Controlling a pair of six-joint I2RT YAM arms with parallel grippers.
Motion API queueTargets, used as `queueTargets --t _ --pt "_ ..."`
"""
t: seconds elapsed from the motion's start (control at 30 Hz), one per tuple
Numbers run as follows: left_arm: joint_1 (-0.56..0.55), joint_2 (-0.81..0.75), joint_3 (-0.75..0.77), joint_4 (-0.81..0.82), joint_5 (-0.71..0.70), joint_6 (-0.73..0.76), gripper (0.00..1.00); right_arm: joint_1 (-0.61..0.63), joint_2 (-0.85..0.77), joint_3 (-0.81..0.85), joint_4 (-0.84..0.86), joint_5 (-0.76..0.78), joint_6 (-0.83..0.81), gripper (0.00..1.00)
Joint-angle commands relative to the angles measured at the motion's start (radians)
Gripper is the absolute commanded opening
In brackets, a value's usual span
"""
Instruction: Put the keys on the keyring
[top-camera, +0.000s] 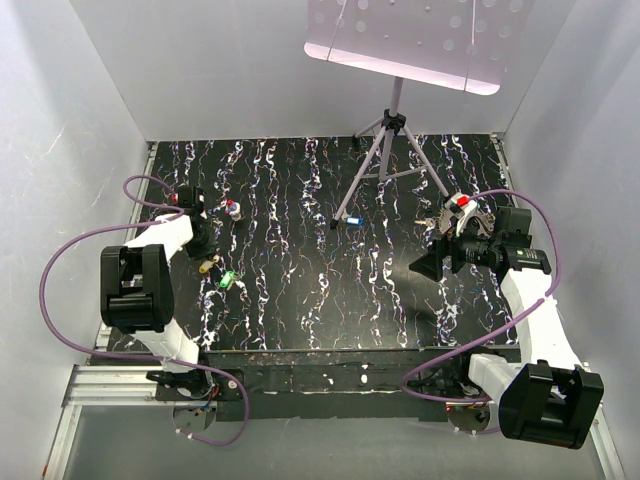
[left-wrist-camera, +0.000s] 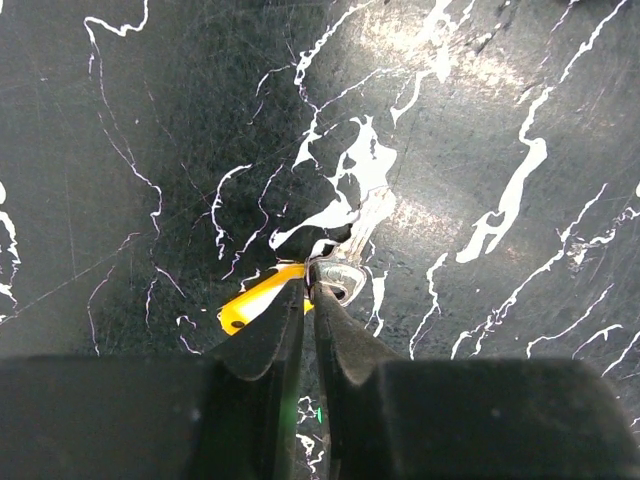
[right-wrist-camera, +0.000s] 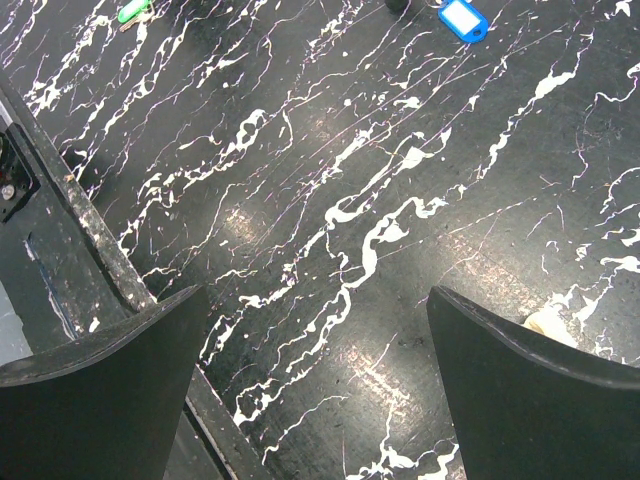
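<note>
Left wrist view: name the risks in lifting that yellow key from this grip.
The left gripper pinches the yellow key only at its fingertips, on the metal end; it may twist or slip out when lifted.
The keyring lies across the table, and the right gripper is open near it, holding nothing; the keyring may slide when a key is pushed on.
The green key lies close by and could get knocked.

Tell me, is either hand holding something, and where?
The left hand seems to pinch the yellow key where head meets blade; the right hand is open, empty.
</note>
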Motion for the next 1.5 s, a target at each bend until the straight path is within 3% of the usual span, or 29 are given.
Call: queueTargets --t 0.0,0.1,0.77,1.33,1.47 --pt "0.003 0.005 0.032 0.003 0.011 0.01 0.06 0.003 -0.001 0.043 -0.005 -0.016 -0.016 1.0" --pt "0.003 0.002 0.032 0.003 0.012 0.013 0.0 0.003 -0.001 0.043 -0.003 -0.016 -0.017 1.0" --pt "0.003 -0.067 0.005 0.029 0.098 0.09 0.0 0.003 -0.001 0.044 -0.009 -0.017 -0.025 1.0" --pt "-0.058 -0.251 -0.058 0.023 0.115 0.156 0.0 0.003 -0.004 0.041 -0.011 -0.025 -0.037 1.0" --pt "-0.071 -0.334 -0.089 0.022 0.207 0.168 0.0 0.005 -0.009 0.04 -0.015 -0.028 -0.044 1.0"
